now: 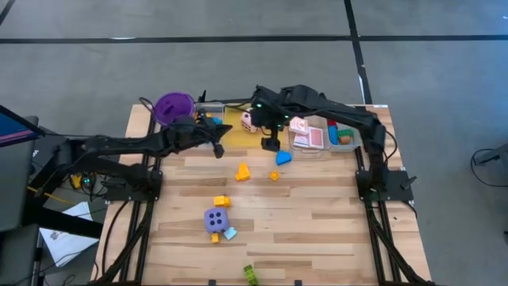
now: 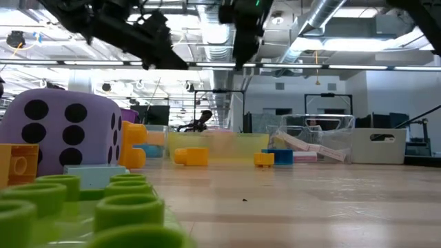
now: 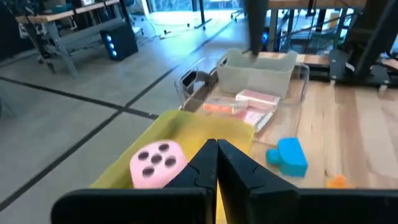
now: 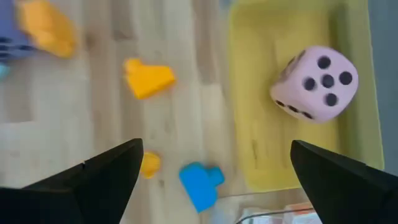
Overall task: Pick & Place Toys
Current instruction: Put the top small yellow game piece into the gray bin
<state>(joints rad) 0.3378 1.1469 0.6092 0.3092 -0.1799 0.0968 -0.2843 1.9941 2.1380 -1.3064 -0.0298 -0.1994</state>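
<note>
Pink die (image 4: 315,81) in yellow tray (image 4: 249,149) (five-face visible); right tool (image 4: 214,168) released; left tool (image 3: 216,163) clenched, empty.

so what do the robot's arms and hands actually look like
Both arms are matte black and jointed, with black cables running along them. The right arm shows a small green light near its wrist. The right hand has two wide, tapering black fingers; the left hand has the same dark, wedge-shaped fingers.

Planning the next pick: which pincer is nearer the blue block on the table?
Right. The right pincer hangs open just beside the blue block, toward the yellow tray. The left pincer, shut, sits farther off, across the table from the block.
</note>
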